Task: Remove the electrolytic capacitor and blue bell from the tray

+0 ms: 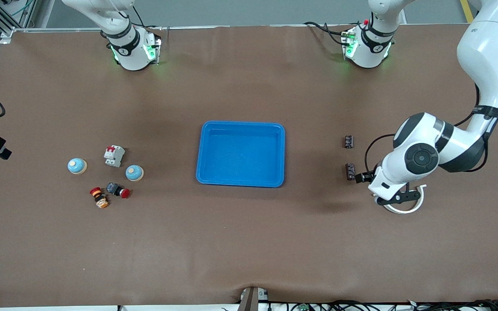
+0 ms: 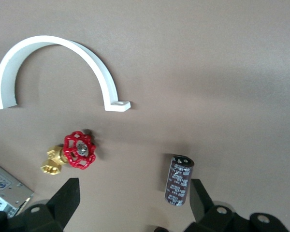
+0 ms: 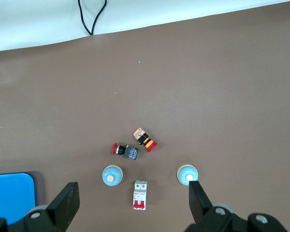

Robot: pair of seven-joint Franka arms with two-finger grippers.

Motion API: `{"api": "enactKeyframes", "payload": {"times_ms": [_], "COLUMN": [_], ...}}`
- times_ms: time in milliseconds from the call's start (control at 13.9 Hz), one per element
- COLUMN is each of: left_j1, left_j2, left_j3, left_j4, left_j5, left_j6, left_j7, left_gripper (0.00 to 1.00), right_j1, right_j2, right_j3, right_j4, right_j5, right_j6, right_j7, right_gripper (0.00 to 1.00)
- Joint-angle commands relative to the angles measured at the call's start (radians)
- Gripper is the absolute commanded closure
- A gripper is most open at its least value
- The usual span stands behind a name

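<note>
While the right hand (image 3: 130, 212) is waiting wide, I'm hovering the left hand (image 2: 133, 205).
It is gaping wide over the dark cylindrical capacitor (image 2: 179, 180) lying on the brown table (image 1: 249, 242).

A tray (image 1: 240, 181) is sitting at the middle of the worktop. Toward the right arm's end, two bells (image 1: 77, 166) (image 1: 134, 172) are flanking a breaker (image 1: 114, 155), with two push-buttons (image 1: 117, 190) (image 1: 99, 198) lying nearer the front edge. Toward the left arm's end, two capacitors (image 1: 349, 141) (image 1: 350, 171) are lying one nearer the front camera than the other, beside a pipe clamp (image 1: 404, 209) and a valve (image 2: 72, 153).
</note>
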Motion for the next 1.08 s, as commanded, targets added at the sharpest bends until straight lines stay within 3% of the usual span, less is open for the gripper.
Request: {"api": "enactKeyframes", "payload": {"times_ms": [0, 864, 1008], "left_j1": [0.016, 0.105, 0.094], "left_j2": [-0.019, -0.084, -0.13], "left_j3": [-0.007, -0.006, 0.052], "left_j4": [0.038, 0.134, 0.15], "left_j5": [-0.027, -0.111, -0.169], "left_j6": [-0.046, -0.173, -0.207], "left_j7": [0.043, 0.225, 0.33], "left_gripper": [0.0, 0.0, 0.0], "right_j1": [-0.021, -0.021, -0.023], "right_j2": [0.017, 0.017, 0.017], "right_j3": [0.022, 0.023, 0.022], "right_j4": [0.032, 0.032, 0.032], "right_j5": [-0.004, -0.006, -0.006], "right_j6": [-0.008, -0.008, -0.006], "right_j7": [0.005, 0.005, 0.005], "right_gripper": [0.0, 0.0, 0.0]}}
